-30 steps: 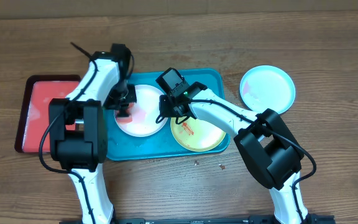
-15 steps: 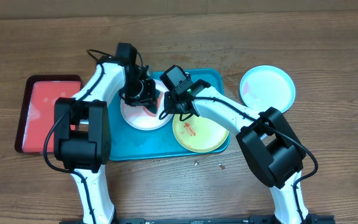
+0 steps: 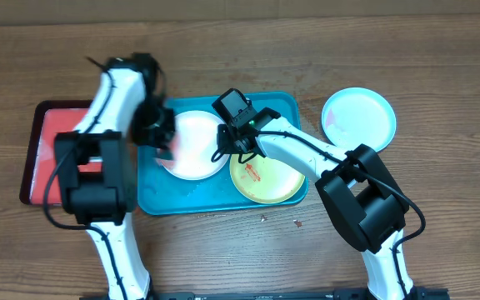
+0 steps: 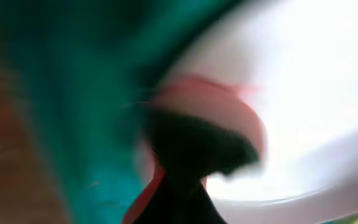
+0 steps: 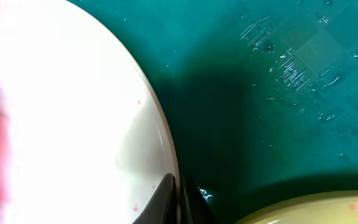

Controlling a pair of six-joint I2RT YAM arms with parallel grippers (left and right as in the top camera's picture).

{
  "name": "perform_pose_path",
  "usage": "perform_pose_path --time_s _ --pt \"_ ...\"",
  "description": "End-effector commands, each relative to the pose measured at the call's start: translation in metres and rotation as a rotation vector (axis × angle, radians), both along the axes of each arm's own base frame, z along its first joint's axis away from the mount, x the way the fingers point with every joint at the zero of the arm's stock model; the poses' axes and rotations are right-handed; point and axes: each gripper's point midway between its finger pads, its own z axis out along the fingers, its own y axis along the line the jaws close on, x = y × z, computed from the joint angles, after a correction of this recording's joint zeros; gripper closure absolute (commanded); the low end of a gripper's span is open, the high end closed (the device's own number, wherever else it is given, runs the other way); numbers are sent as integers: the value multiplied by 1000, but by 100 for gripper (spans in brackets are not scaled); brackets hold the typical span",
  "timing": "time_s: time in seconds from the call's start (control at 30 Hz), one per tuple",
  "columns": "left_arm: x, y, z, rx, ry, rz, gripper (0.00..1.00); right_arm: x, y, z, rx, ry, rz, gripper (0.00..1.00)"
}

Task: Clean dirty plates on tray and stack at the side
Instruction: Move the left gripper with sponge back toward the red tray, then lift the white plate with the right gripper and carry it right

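We see a robotics lab bench: 2 white-and-black jointed robot arms, the left arm point(image 3: 115, 98) and the right arm point(image 3: 294, 150), rise from the near edge of a brown wood-grain plank table point(image 3: 440, 50), over a large teal-blue rectangular plastic tray point(image 3: 152, 197) and a smaller red rectangular tray with a dark rim point(image 3: 44, 143).

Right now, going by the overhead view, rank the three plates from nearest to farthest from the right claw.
1. The white plate: the right claw pinches its right rim, on the teal tray.
2. The yellow-green plate: just to the claw's right, also on the tray.
3. The pale blue plate: off the tray, far to the right.
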Motion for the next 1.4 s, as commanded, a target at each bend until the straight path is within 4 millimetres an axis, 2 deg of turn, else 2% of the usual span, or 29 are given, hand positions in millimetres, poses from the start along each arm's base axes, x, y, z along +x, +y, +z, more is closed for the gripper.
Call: perform_pose_path --time_s 0.0,0.07,0.17,0.33,0.37,0.47,0.6,0.63,0.7,0.8,0.9,1.17,1.27,1.37 --pt "14 61 29 207 -49 183 96 2 8 5 -2 -30 68 96" --pt "14 77 45 217 -85 293 96 4 12 15 0 -52 98 96" --pt "9 107 69 234 -140 506 96 7 22 42 28 -106 120 96" --pt "-10 148 84 262 -141 623 96 16 32 92 -54 -300 231 96" --pt "-16 156 84 250 -127 668 96 19 31 112 -124 -382 250 96" --pt "-26 170 81 225 -105 732 96 22 20 152 -295 -539 233 96" --pt "-33 183 80 168 -98 803 96 18 -6 217 -630 -790 151 96" --pt "-34 186 80 135 -99 829 96 13 -13 236 -767 -856 144 96" --pt "-35 187 80 117 -102 844 96 9 -19 250 -880 -897 136 96" --pt "-35 188 80 118 -102 846 96 6 -25 265 -1026 -925 162 96" --pt "-34 187 80 118 -102 842 96 6 -23 270 -1152 -912 287 96" --pt "-34 187 80 117 -104 834 96 11 -19 283 -1274 -913 396 96" --pt "-34 187 80 117 -106 831 96 13 -15 289 -1250 -941 368 96" --pt "-34 188 79 117 -108 821 96 14 -11 283 -1101 -973 262 96"
